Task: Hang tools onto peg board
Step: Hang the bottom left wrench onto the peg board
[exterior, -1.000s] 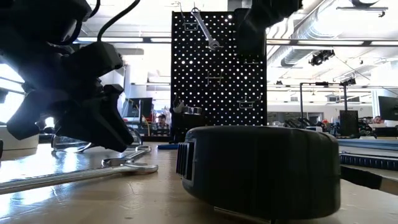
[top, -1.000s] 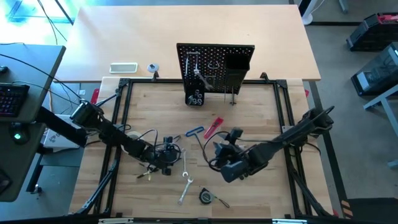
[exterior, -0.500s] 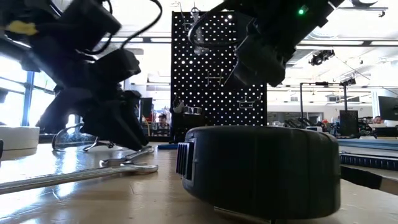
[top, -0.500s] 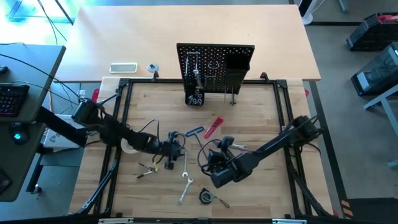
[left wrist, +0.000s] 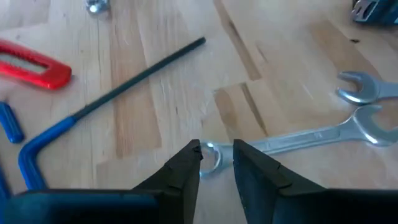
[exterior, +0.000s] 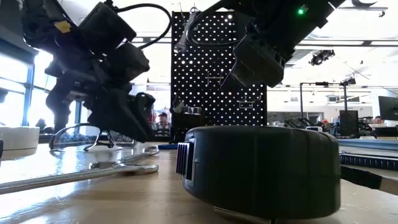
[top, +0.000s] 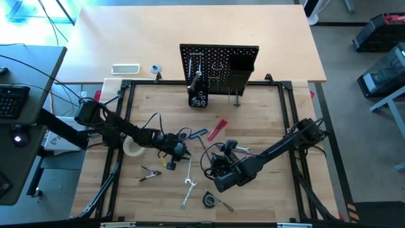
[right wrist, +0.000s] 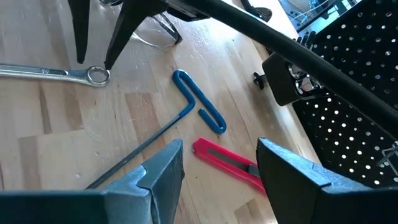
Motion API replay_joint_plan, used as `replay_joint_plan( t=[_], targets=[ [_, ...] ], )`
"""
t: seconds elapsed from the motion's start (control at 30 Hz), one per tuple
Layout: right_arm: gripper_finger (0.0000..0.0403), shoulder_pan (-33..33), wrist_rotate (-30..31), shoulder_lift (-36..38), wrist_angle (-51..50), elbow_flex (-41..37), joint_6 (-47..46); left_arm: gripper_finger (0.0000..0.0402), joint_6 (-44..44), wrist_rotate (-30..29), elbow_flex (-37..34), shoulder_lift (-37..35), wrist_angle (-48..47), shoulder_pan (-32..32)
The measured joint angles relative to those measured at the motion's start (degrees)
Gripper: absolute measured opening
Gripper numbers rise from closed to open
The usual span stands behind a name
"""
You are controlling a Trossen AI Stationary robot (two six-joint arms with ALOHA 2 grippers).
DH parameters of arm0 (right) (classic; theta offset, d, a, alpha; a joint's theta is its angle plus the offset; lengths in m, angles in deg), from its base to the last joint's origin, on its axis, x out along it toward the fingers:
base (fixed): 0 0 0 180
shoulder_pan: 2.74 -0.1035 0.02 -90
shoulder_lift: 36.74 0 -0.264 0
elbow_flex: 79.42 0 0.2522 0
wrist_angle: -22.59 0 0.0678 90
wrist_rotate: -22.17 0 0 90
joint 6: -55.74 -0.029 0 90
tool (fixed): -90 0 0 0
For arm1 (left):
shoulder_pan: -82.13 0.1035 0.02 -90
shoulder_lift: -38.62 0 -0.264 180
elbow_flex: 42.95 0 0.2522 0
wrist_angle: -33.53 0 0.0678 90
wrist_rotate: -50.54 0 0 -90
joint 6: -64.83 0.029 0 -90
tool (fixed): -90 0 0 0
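- Left gripper [left wrist: 216, 163] sits low over the table, fingers slightly parted astride the ring end of a silver wrench [left wrist: 298, 138], not clamped on it.
- Right gripper [right wrist: 219, 163] hovers, jaws wide, holding nothing.
- Blue-handled hex key [right wrist: 198, 99] lies beside the red-handled tool [right wrist: 224, 160].
- Peg board [top: 219, 64] stands upright at the table's far edge.

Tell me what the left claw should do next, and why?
Probably close on the wrench: the left claw sits open around the ring end of the silver wrench lying flat on the table, so pinching it comes before any lift toward the peg board.
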Motion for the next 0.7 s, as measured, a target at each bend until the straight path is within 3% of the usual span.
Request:
replay_joint_plan(
  t=[0.4, 0.7],
  targets=[
    [0.0197, 0.48, 0.00, 0.00, 0.50, 0.00, 0.04, 0.0058, 1.88, -1.06, 0.02, -0.02, 1.51, 2.27],
    [0.0197, 0.48, 0.00, 0.00, 0.95, 0.00, 0.04, 0.0058, 2.42, 2.54, 0.02, -0.02, 1.32, 2.82]
  ],
)
